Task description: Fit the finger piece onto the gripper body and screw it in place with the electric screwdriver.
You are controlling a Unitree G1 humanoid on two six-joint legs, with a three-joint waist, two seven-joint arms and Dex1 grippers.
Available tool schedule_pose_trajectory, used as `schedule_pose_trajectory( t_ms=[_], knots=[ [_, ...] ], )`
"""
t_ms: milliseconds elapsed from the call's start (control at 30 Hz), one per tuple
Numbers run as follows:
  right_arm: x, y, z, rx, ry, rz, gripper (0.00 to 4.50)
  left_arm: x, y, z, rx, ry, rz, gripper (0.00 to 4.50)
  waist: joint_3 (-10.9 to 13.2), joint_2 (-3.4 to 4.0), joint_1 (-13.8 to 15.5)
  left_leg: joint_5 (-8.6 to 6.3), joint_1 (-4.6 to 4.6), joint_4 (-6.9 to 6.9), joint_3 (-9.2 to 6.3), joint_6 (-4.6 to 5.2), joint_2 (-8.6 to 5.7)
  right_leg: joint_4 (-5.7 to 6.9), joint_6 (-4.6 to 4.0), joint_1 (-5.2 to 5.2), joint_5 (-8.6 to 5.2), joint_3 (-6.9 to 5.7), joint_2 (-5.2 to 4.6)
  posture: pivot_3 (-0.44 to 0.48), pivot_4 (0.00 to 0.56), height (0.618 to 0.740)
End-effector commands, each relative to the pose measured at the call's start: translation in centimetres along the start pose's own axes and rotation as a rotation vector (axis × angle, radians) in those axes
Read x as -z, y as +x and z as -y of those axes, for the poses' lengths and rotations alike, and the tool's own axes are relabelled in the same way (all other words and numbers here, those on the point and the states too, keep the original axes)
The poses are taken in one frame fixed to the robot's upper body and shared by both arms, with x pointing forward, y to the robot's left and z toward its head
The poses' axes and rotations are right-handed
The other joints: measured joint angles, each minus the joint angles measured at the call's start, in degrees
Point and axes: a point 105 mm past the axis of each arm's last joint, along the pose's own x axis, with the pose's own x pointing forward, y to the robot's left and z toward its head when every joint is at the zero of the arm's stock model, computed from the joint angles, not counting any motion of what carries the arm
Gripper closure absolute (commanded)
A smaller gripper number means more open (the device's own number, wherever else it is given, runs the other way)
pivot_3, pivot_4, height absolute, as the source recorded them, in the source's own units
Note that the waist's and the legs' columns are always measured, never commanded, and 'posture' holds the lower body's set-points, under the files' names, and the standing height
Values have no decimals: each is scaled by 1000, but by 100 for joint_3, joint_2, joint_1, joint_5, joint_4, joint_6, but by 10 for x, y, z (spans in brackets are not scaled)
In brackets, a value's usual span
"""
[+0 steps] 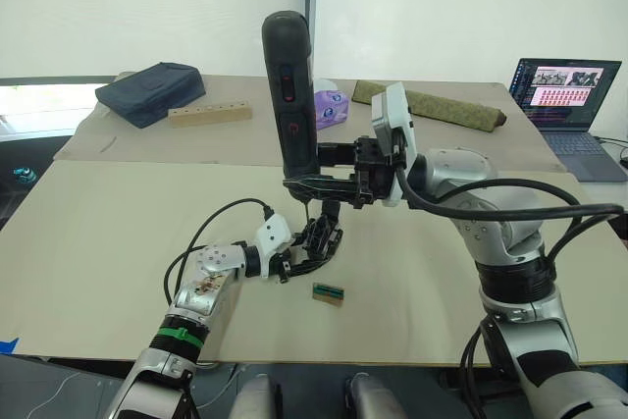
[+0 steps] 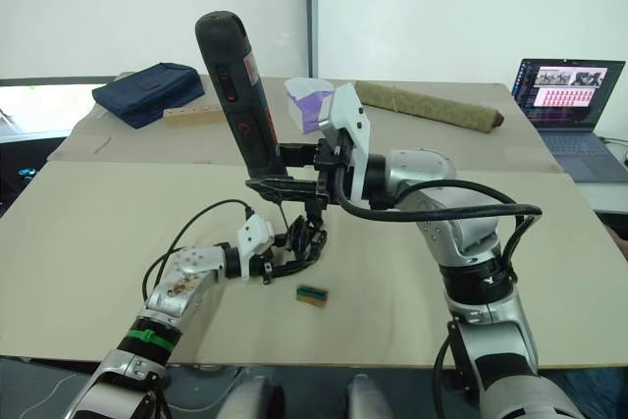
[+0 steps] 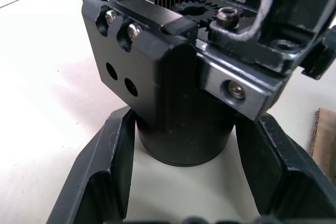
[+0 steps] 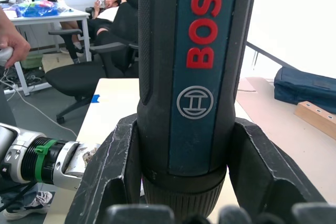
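Left eye view: gripper body (image 1: 322,238) beneath electric screwdriver (image 1: 291,95).

bright even daylight | white back wall near blown out | soft faint shadows on table (image 1: 118,242) | wrist views: close parts slightly soft | laptop screen (image 1: 566,83) glowing

We've got the gripper body (image 1: 322,238) sitting mid-table (image 1: 118,272), our left gripper (image 1: 299,260) closed around its base from the left. Directly above it the electric screwdriver (image 1: 290,95) stands upright in our right gripper (image 1: 319,183), which reaches in from the right. Just in front of the body lies a small block (image 1: 328,292). Behind, on the far table, a bag (image 1: 150,91) sits left, a laptop (image 1: 564,95) right.
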Motion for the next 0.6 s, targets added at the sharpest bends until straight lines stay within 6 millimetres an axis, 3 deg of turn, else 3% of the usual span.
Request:
schedule_pose_trajectory(
  t_ms=[33, 600],
  knots=[
    [-15, 0, -2, -5, -37, 46, 2600, 28, 0, 10, 21, -79, -94, 2208, 0, 0, 0, 0, 0, 0, 0, 0, 0, 0, 0, 0, 0, 0, 0, 0, 150, 740],
    [-8, 3, -5, -16, -19, 11, 2600, 29, 0, 12, 23, -84, -96, 2208, 0, 0, -1, 0, -1, 0, 0, 0, 0, -1, 0, -1, 0, 0, 0, 0, 150, 740]
  ],
)
